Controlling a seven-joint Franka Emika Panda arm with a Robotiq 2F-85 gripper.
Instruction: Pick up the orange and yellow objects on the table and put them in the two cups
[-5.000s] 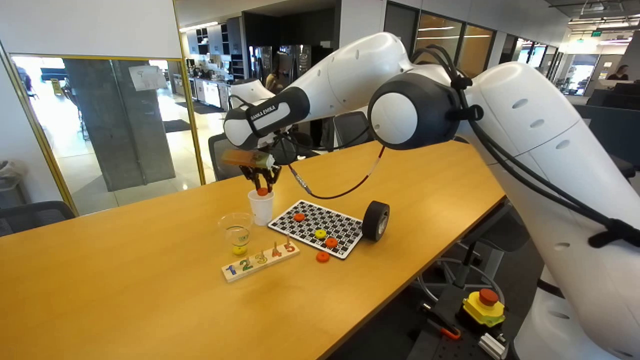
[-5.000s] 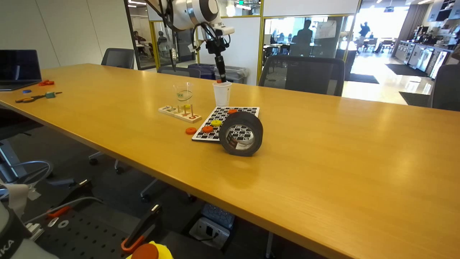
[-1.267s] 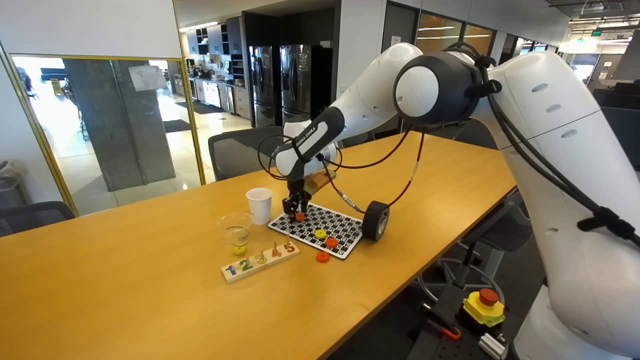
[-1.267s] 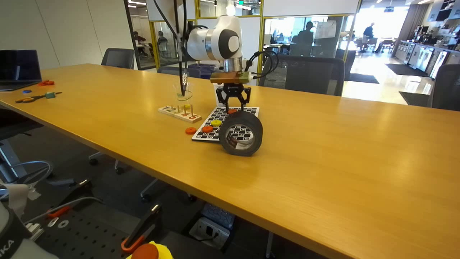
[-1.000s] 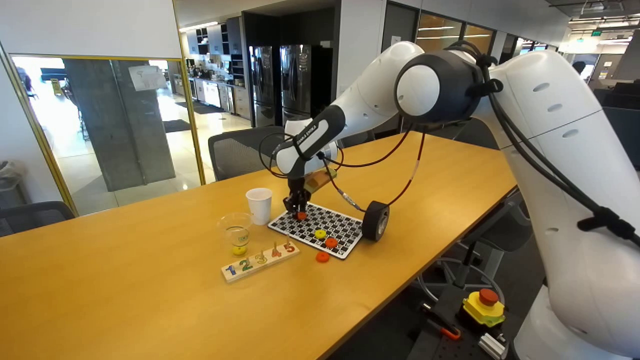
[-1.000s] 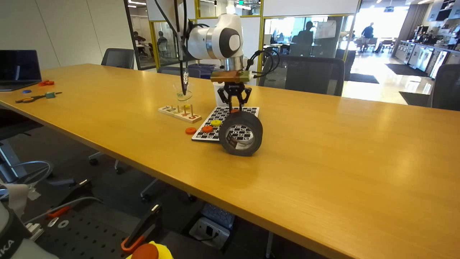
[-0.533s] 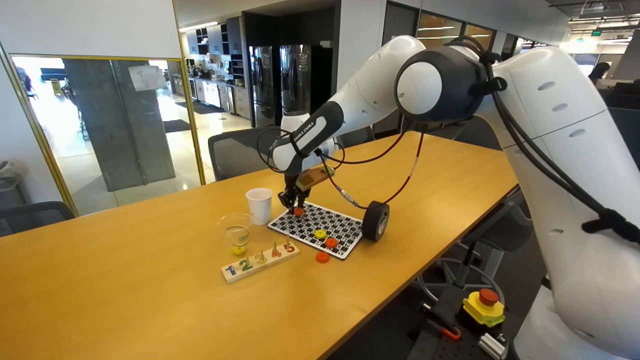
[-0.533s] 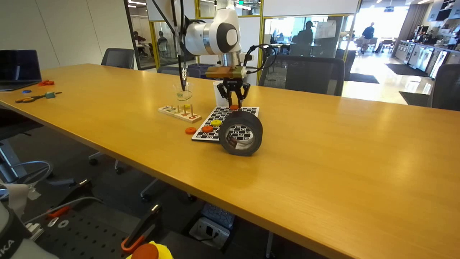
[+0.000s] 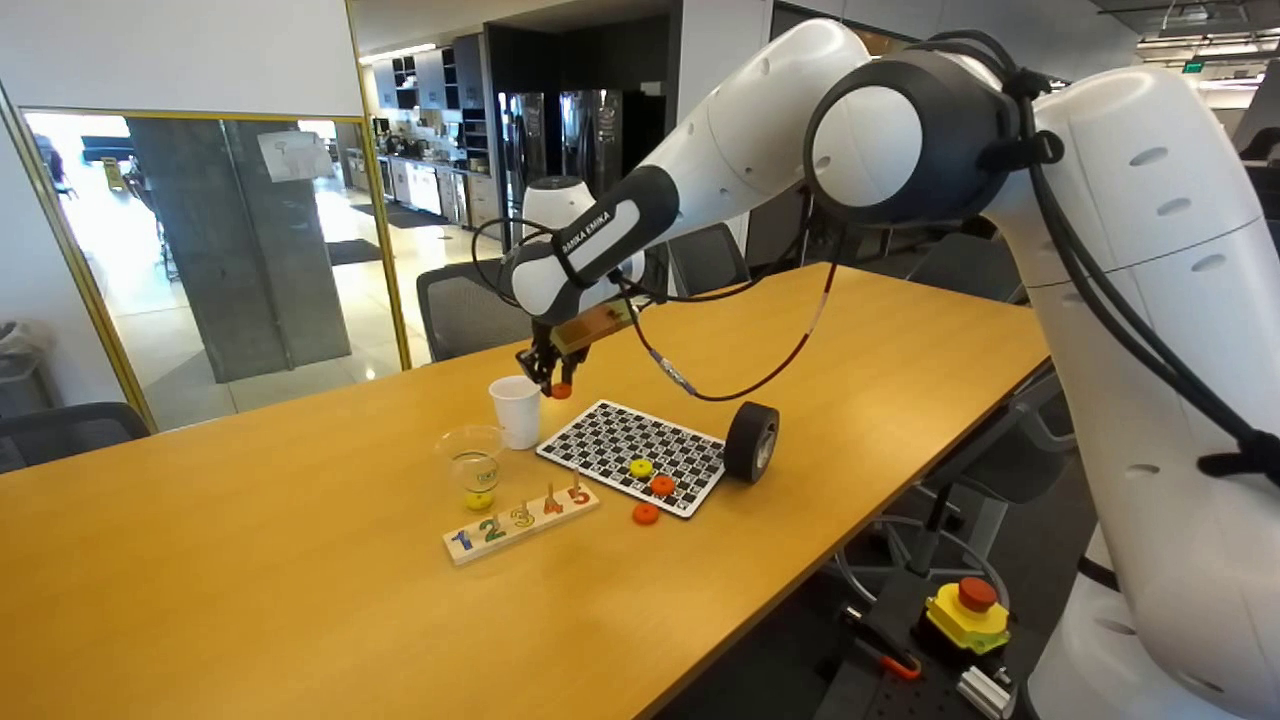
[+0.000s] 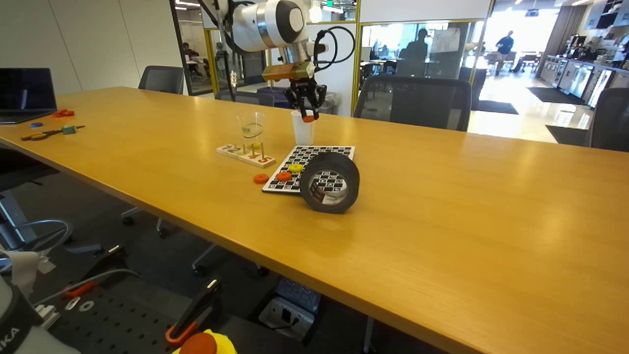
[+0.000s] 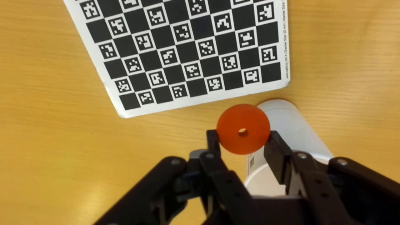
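My gripper (image 11: pixel 243 133) is shut on an orange disc (image 11: pixel 250 118) with a small centre hole, gripped at its rim between both fingertips. In both exterior views it is raised off the table (image 9: pixel 330 600), close beside the rim of the white cup (image 9: pixel 517 415). That cup's mouth shows partly behind my fingers in the wrist view; its inside is mostly hidden. A clear cup (image 10: pixel 252 123) stands near it, with a yellow disc (image 9: pixel 480 501) seen at its bottom. On the checkered board lie a yellow disc (image 9: pixel 641 468) and an orange disc (image 9: pixel 663 486). Another orange disc (image 9: pixel 645 514) rests on the table beside it.
The checkered board (image 9: pixel 610 430) lies flat by the white cup. A black tape roll (image 10: pixel 351 184) stands on edge at the board's side. A wooden number strip with upright pegs (image 9: pixel 500 530) lies before the clear cup. A laptop (image 10: pixel 27 93) and pliers (image 10: pixel 42 134) are farther off.
Earlier an orange disc hung in my gripper over the white cup. Since then the jaws closed on another orange disc on the board, lifted it and carried it toward that cup.
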